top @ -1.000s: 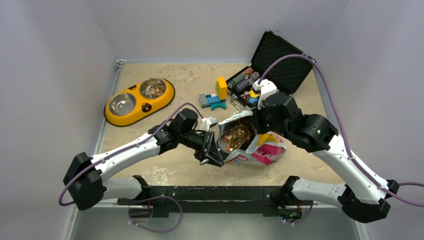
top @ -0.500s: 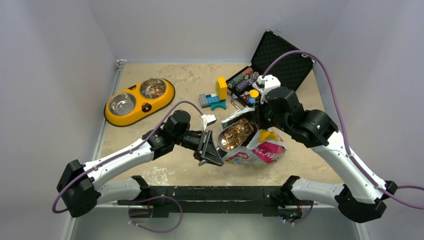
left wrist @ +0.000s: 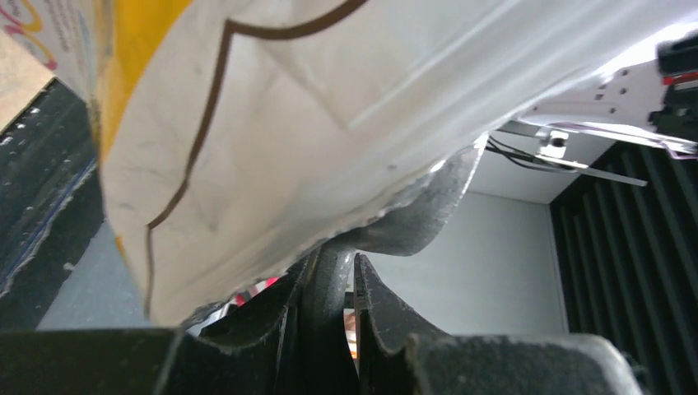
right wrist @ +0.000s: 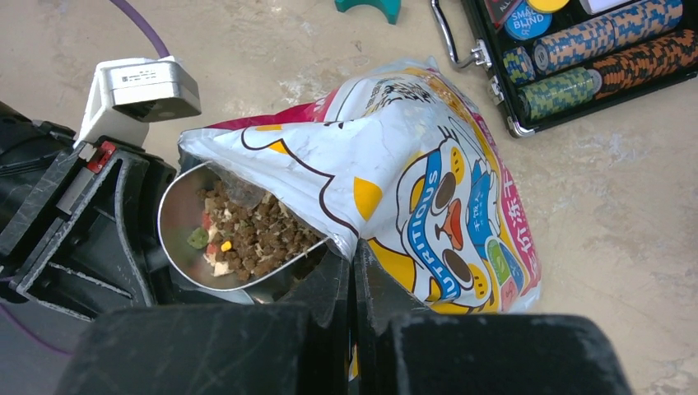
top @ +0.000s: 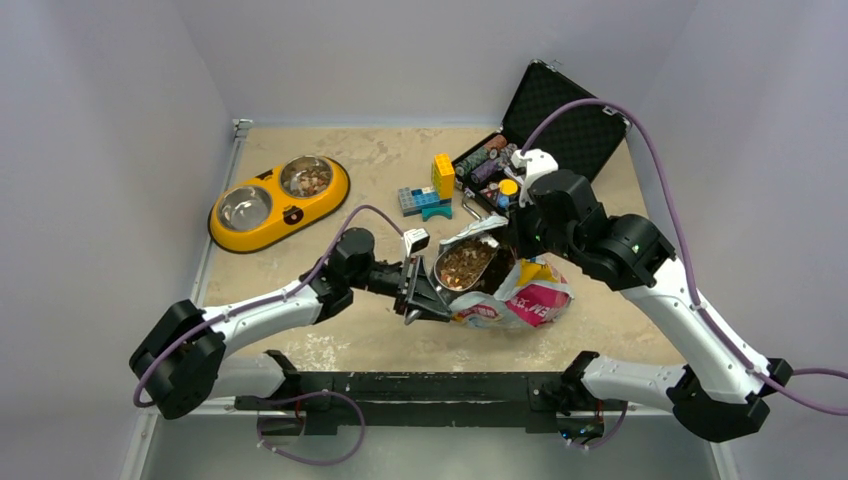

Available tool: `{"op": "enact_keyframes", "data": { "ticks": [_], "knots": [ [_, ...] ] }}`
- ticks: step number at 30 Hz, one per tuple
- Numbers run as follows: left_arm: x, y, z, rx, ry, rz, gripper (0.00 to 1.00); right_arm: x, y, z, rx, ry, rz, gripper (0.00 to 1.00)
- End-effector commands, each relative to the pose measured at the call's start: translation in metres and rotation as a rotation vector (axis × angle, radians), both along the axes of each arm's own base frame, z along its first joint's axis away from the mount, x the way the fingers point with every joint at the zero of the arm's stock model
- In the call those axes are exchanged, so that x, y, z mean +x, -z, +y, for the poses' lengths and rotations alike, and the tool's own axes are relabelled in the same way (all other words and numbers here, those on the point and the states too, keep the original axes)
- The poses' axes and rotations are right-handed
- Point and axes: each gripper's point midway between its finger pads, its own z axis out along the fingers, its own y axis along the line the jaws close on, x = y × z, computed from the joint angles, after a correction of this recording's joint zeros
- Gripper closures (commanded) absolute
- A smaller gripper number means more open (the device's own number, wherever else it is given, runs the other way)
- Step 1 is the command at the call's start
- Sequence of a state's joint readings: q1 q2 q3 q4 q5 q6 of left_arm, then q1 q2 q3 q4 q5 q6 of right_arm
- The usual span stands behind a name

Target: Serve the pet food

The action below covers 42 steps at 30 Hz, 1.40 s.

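Observation:
The pet food bag (top: 525,298) lies open on the table, its mouth facing left. My right gripper (top: 518,238) is shut on the bag's upper edge (right wrist: 362,234) and holds the mouth up. My left gripper (top: 418,290) is shut on the handle (left wrist: 329,288) of a metal scoop (top: 462,265). The scoop sits in the bag's mouth, heaped with brown kibble (right wrist: 255,234). In the left wrist view the white bag (left wrist: 288,107) fills the frame above the jaws. A yellow double bowl (top: 225,228) stands at the far left; its right cup holds kibble (top: 306,178), its left cup (top: 245,208) holds none.
An open black case (top: 560,120) with poker chips (right wrist: 593,58) stands at the back right, just behind the bag. Yellow and blue toy bricks (top: 432,190) sit at the back middle. Bare table lies between the bag and the bowl.
My left gripper has drawn the filled scoop a little left and up towards the bag's mouth, and the left elbow has shifted. My right gripper has stayed shut on the bag's edge.

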<state>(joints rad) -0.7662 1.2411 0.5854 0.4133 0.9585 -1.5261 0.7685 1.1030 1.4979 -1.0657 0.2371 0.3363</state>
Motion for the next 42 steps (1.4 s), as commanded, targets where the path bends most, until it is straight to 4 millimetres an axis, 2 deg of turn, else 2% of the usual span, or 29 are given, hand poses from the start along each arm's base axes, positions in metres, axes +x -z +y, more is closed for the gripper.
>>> {"op": "enact_keyframes", "data": {
  "ticks": [1,4,9,17,24,29,35,38,42],
  "knots": [
    [0.014,-0.035,-0.003,-0.140,-0.036,-0.034,1.00,0.008,-0.045,0.000,0.111,0.024,-0.139,1.00],
    [0.009,-0.037,0.000,-0.145,-0.023,-0.012,1.00,0.011,-0.045,-0.002,0.104,0.040,-0.144,1.00],
    [-0.006,-0.053,0.010,-0.151,0.016,-0.002,1.00,0.023,-0.035,-0.007,0.059,0.111,-0.129,1.00],
    [-0.034,-0.061,0.034,-0.102,0.042,-0.021,1.00,0.058,-0.031,-0.014,-0.012,0.260,-0.087,1.00],
    [-0.036,-0.076,0.043,-0.113,-0.001,-0.052,1.00,0.075,-0.017,-0.031,-0.065,0.344,-0.037,1.00],
    [-0.022,-0.097,0.046,-0.146,-0.067,-0.086,1.00,0.066,0.001,-0.041,-0.095,0.331,-0.015,1.00],
    [0.010,-0.134,0.051,-0.169,-0.154,-0.153,1.00,0.044,0.018,-0.047,-0.080,0.286,0.007,1.00],
    [0.035,-0.147,0.052,-0.170,-0.200,-0.167,1.00,0.035,0.021,-0.051,-0.077,0.279,0.007,1.00],
    [0.076,-0.149,0.058,-0.155,-0.267,-0.175,1.00,0.029,0.021,-0.053,-0.060,0.263,-0.001,1.00]
  ]
}}
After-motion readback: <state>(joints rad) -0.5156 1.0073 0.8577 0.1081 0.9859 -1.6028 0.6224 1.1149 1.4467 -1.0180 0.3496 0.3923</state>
